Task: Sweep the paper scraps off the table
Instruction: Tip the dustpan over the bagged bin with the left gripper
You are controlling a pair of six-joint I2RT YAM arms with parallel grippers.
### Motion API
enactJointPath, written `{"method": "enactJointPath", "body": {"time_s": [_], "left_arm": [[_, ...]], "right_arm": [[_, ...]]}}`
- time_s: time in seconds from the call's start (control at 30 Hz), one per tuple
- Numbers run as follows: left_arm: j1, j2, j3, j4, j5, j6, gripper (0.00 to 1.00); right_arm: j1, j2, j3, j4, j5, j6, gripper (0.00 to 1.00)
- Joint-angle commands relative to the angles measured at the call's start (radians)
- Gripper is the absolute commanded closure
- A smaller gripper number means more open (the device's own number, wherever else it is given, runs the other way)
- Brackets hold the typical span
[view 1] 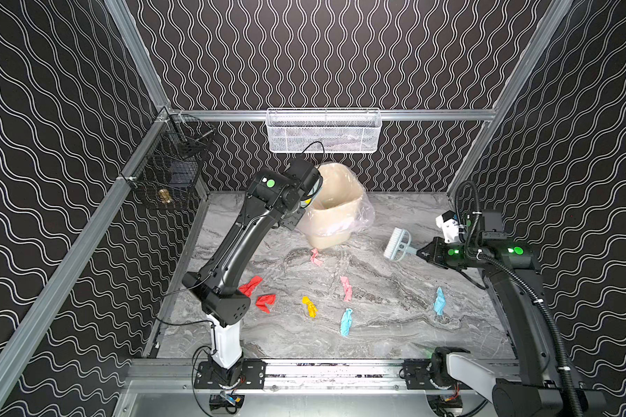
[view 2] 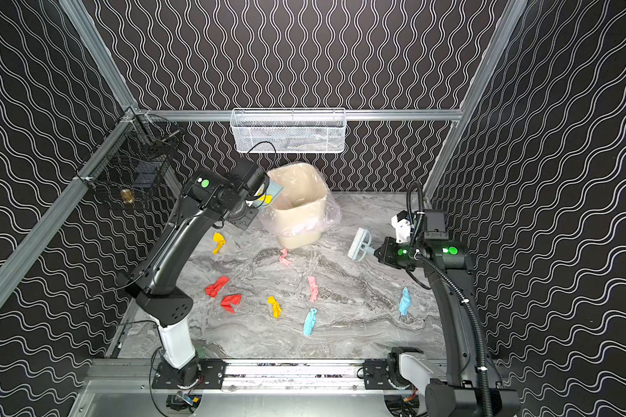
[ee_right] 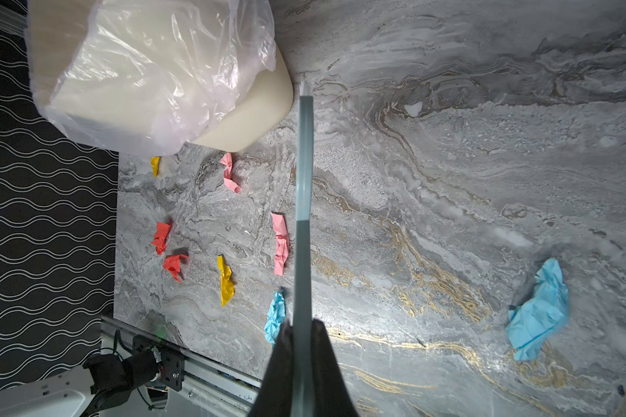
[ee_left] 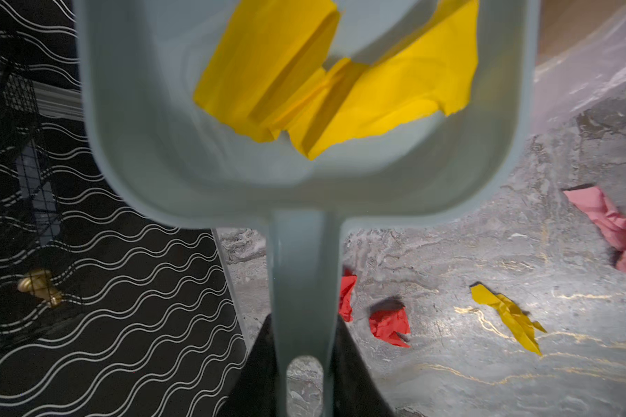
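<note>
Pale blue plastic, the dustpan (ee_left: 159,144) was pinched by its handle in the left claw (ee_left: 302,321) and raised at the rim of the bag-lined bin (view 1: 335,202), with a yellow scrap (ee_left: 376,101) lying in it. The right claw (ee_right: 301,321) was pressed onto the handle of the brush (view 1: 396,243), near the bin. The paper scraps (view 1: 347,321), red, yellow, pink and blue, lay scattered across the middle and front of the bench (view 1: 394,335).
</note>
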Motion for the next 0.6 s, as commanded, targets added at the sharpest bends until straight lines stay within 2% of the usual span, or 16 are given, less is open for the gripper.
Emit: {"method": "enactJointPath", "body": {"time_s": [0.0, 0.27, 0.4, 0.57], "left_arm": [[-0.002, 0.028, 0.032, -0.017, -0.073, 0.005, 1.0], [-0.055, 0.113, 0.127, -0.021, -0.231, 0.022, 1.0], [-0.095, 0.147, 0.121, -0.022, -0.346, 0.047, 1.0], [-0.131, 0.155, 0.104, -0.038, -0.397, 0.046, 1.0]], "right_arm": [[0.002, -0.002, -0.012, -0.005, 0.007, -0.002, 1.0], [0.002, -0.025, -0.034, -0.031, 0.016, -0.008, 1.0], [0.008, -0.036, -0.042, -0.035, 0.012, -0.008, 1.0], [0.012, -0.059, -0.059, -0.047, 0.004, -0.007, 1.0]]}}
